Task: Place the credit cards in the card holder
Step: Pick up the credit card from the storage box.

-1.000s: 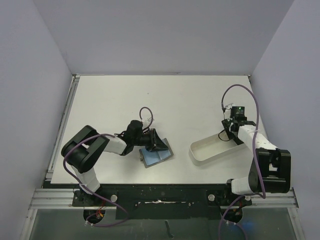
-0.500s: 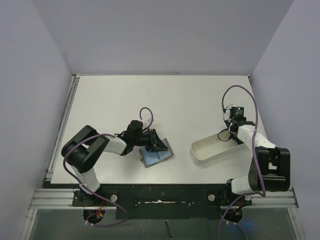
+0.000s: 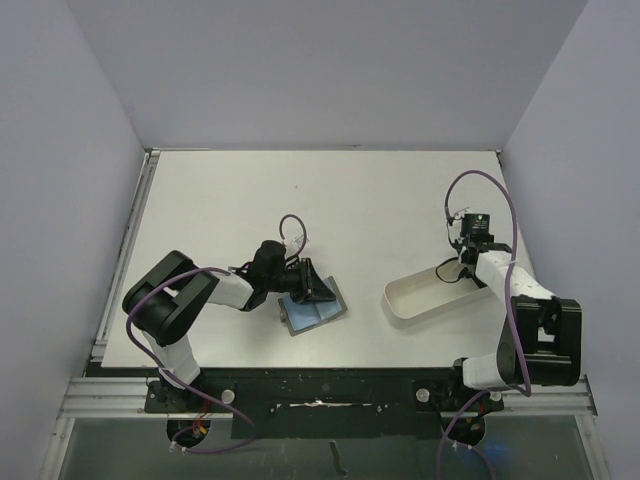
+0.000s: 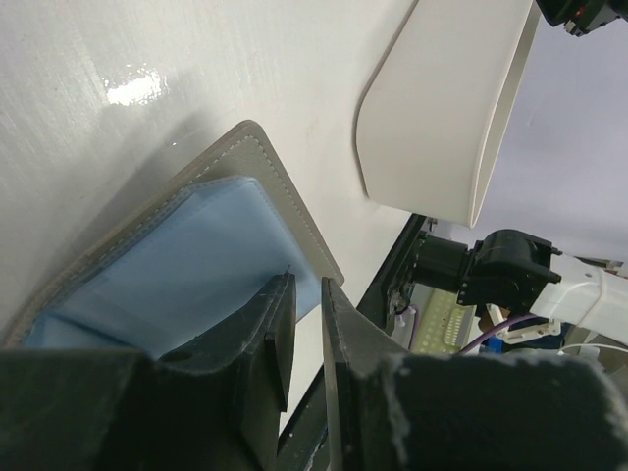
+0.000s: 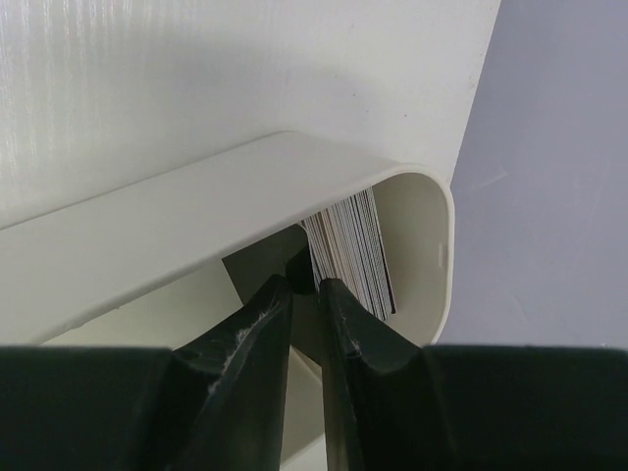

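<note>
We see the card holder (image 3: 318, 316) lying open on the table (image 3: 350, 200), close to the near edge and a little left of the middle, its light blue lining facing up inside a stitched grey-olive border; the left gripper (image 4: 306, 287) sits low over the side of it that faces the right edge, fingertips at the rim of the lining; its jaws stand almost together with only a thin slit between them, and we cannot tell whether they pinch part of the card holder or merely rest against it.

The white tray (image 3: 415, 300) lies slantwise near the right edge, toward the near right corner, well apart from the card holder; the credit cards (image 5: 355, 245) stand on edge as a tight stack in the rounded end of the tray nearest the right edge, close to its end wall; the right gripper (image 5: 305, 285) reaches down into that same end, fingertips just at the side of the stack; its jaws are narrow, with something dark in the slit between them; we cannot tell whether a card is clamped there.
</note>
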{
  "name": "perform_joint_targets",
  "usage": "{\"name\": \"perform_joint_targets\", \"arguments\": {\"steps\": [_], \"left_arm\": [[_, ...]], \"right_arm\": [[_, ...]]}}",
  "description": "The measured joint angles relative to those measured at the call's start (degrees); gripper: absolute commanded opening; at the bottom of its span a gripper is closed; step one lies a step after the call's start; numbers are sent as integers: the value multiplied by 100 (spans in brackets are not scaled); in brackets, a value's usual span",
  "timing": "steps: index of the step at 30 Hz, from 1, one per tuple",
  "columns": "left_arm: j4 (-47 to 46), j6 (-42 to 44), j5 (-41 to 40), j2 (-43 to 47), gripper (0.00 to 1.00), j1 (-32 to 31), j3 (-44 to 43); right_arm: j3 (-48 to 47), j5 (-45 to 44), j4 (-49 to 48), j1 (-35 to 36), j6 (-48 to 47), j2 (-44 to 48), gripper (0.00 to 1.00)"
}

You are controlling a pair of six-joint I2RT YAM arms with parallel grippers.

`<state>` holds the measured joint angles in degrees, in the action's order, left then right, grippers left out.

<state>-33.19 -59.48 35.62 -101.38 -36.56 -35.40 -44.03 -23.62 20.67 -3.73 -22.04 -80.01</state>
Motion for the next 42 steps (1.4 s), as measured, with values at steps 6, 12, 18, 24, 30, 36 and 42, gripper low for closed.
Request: {"name": "perform_joint_targets", "arguments": {"steps": [6,12,18,24,30,36,42], "left_arm": [[98,52,-33,2,17,0,0],[291,166,-87,2,18,0,-2],[435,212,-109,57,18,0,-2],[590,313,-133,166,18,0,-2],[813,354,-227,345,21,0,-2],[1064,455,-337,627,21,0,-2],[1386,505,-531,809,21,0,-9]], "right_arm": [[-92,-17,210,0,7,31,5],[-369,28,597,7,122,184,0],[-597,157,990,7,208,431,0],[-800,389,1478,11,402,557,0],[-1064,540,1945,109,688,929,0],[-1683,514,2413,219,1360,1285,0],[-2476,564,2957,448,2212,1276,0]]}}
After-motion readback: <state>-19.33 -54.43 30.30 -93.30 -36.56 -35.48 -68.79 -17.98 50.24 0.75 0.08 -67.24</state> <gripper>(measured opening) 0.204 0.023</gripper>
